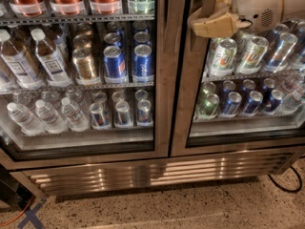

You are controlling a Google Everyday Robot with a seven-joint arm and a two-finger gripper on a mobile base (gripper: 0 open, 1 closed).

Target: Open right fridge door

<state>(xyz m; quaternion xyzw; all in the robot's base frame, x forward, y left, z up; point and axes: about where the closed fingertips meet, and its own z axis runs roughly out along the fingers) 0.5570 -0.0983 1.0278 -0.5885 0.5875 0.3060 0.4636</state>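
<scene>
Fridge doors take up nearly all that we see, two of them side by side, steel-framed with glass panes. The right fridge door (240, 75) lies behind the pincer and runs down and to the right of it. It looks shut, its inner frame edge lying flush beside the frame of the left door (81, 70), which extends to the left of the pincer. Well below the pincer, a ribbed steel grille (143, 173) runs under both doors, and lower again we see the speckled floor (167, 213).

Just to the right of the pincer, the white arm housing (259, 4) covers the top corner of the right pane. The tan pincer (202, 23) itself sits high up, in front of the right door's inner frame where steel meets the black gasket. We cannot tell whether it is touching the frame, but it is pressed together.

Behind the glass, just below and right of the pincer, stand green-and-white cans (224, 56), with blue cans (252, 101) on the shelf beneath them. Far to the lower left of the pincer, water bottles (43, 116) lie behind the other pane. A black cable (286, 185) loops on the floor at the lower right.
</scene>
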